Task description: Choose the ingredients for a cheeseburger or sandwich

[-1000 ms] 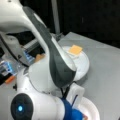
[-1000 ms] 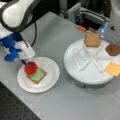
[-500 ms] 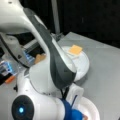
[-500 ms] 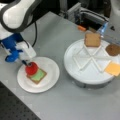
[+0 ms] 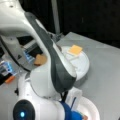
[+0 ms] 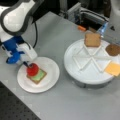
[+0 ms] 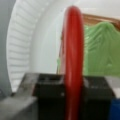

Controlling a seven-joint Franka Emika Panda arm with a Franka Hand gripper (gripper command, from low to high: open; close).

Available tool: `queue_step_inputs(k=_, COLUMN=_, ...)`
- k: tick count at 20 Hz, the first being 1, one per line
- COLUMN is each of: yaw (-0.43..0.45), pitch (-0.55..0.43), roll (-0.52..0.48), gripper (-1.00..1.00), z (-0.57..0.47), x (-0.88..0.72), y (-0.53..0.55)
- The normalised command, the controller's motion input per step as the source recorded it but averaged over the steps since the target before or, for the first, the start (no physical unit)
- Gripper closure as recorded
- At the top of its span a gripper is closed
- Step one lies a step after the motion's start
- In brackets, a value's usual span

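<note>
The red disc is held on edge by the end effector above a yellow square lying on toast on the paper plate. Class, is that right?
Not quite. The layer under the red disc is a green leaf, not a yellow square, as the wrist view shows. The end effector does hold the disc on edge over the toast on the paper plate.

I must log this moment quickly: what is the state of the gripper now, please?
Gripper: shut on the red disc, held on edge over the green leaf and toast square on the white paper plate.
</note>
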Motion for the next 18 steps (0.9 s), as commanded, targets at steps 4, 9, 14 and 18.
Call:
queue_step_inputs(k=4, yaw=0.220, pitch=0.020, roll=0.031, gripper=1.00, z=-0.07, x=0.20, y=-0.18)
queue_step_inputs(k=9, yaw=0.216, pitch=0.004, roll=0.032, gripper=1.00, z=-0.05, x=0.19, y=-0.19)
queue_step_inputs(k=14, yaw=0.198, pitch=-0.006, roll=0.038, gripper=1.00, z=-0.07, x=0.18, y=-0.22)
queue_step_inputs(k=18, yaw=0.188, pitch=-0.013, roll=0.036, gripper=1.00, z=-0.09, x=0.16, y=-0.22)
